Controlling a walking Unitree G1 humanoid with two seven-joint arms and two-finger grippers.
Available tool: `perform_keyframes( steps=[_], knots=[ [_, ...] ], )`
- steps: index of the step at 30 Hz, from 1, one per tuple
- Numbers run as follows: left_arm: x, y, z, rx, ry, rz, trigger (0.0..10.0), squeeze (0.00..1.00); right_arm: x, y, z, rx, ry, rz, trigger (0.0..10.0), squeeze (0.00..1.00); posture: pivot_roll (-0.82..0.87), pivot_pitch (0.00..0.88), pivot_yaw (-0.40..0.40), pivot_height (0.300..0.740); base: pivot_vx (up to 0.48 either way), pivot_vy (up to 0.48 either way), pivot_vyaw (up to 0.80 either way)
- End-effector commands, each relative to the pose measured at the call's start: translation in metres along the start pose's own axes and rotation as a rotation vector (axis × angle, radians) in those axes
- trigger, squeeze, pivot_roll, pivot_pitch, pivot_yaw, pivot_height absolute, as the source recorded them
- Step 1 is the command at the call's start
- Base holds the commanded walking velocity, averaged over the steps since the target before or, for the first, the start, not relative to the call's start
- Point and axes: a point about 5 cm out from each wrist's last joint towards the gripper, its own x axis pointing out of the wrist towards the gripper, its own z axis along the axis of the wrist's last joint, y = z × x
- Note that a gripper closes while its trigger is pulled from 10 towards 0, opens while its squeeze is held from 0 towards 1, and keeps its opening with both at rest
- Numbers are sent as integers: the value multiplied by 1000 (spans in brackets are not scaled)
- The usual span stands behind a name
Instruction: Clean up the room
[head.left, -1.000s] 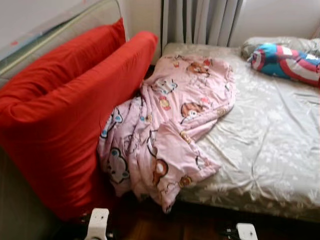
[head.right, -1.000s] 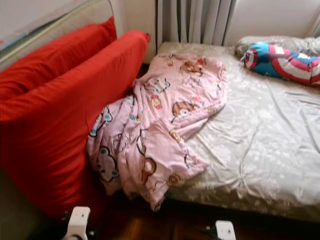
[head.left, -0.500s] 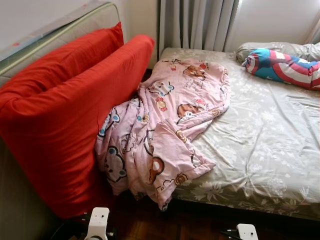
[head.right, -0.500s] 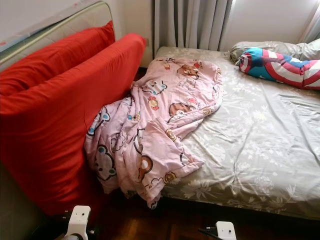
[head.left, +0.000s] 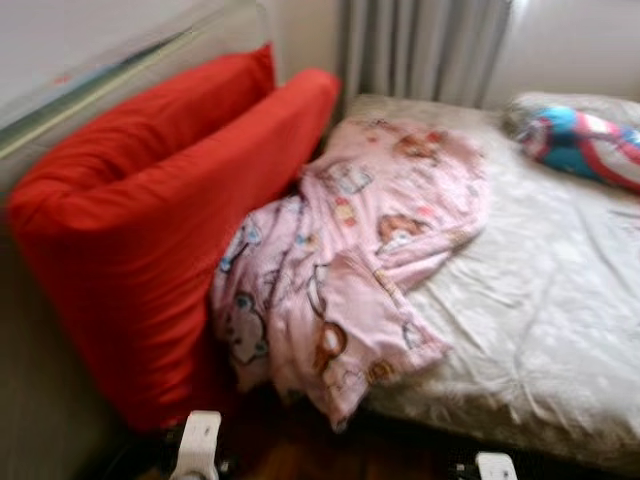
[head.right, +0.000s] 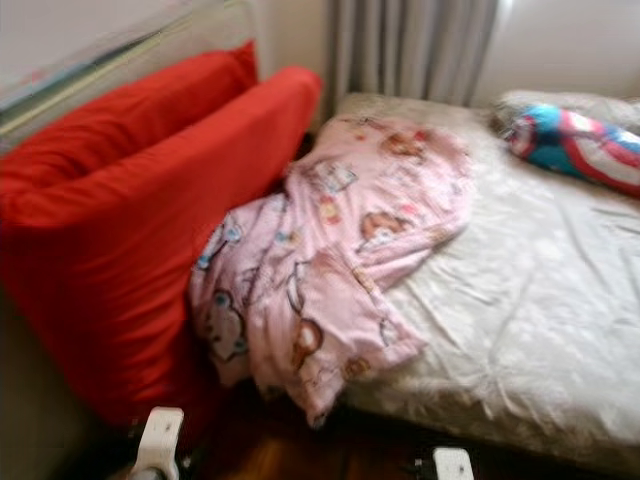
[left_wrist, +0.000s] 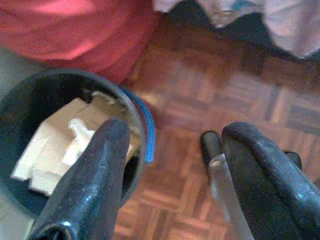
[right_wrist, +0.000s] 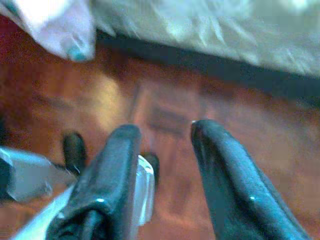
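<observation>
Left eye view, blurred: a bed (head.left: 560, 330) with a pale floral sheet stands against the curtained wall. A pink cartoon-print blanket (head.left: 350, 260) lies crumpled along the bed's left edge, its lower end spilling over the near-left corner toward the floor. Just beside it, one folded red mattress leans upright against a mattress on edge. A red, white and blue pillow (head.left: 585, 145) rests at the bed's far-right corner.

Left wrist view: the left gripper (left_wrist: 172, 165) hangs low over the parquet floor (left_wrist: 200, 90), fingers spread apart and empty, beside a dark bin (left_wrist: 60, 150) holding pale scraps.

Right wrist view: the right gripper (right_wrist: 162, 150) hangs above the same floor near the bed's edge, fingers apart, holding nothing.
</observation>
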Motion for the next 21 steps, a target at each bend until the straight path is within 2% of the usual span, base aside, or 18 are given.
perform_keyframes(
  steps=[1,21],
  knots=[
    [1,-4,2,1,-6,-12,10000,0,-3,-4,-10,14,24,-10,10000,0,-64,17,8,726,281,0,0],
    [1,-5,3,4,-10,-16,10000,0,-3,-4,-8,31,6,-14,10000,0,-63,19,8,726,277,0,0]
  ],
)
